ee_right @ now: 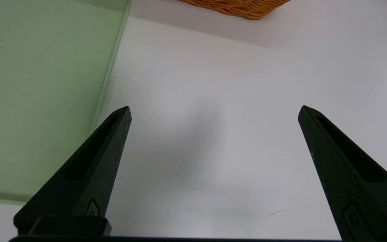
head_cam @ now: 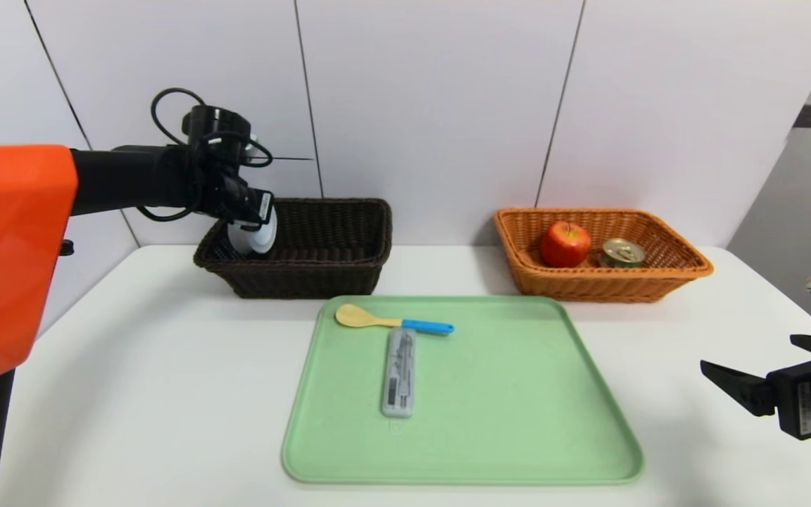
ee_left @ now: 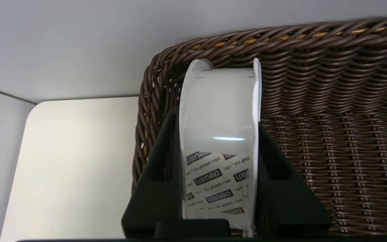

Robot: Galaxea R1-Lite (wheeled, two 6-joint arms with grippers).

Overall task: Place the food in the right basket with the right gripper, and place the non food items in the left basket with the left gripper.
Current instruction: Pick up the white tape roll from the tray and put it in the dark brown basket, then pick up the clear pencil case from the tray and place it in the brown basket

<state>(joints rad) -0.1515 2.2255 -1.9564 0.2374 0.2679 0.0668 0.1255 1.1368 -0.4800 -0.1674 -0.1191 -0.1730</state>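
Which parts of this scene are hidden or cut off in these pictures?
- Dark basket floor: head view, front wall and left pincer hide it.
- White roll: left wrist view, its lower part sits behind the pincer body.
- Orange basket: right wrist view, picture edge cuts it.
- Tin label: head view, basket wall covers it.
- Right pincer: head view, picture edge cuts its arm.

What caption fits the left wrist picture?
Left gripper holds a white tape roll over the dark basket.

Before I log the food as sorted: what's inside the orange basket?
The orange basket holds an apple and a tin, side by side. Its near wall hides the floor in front of them.
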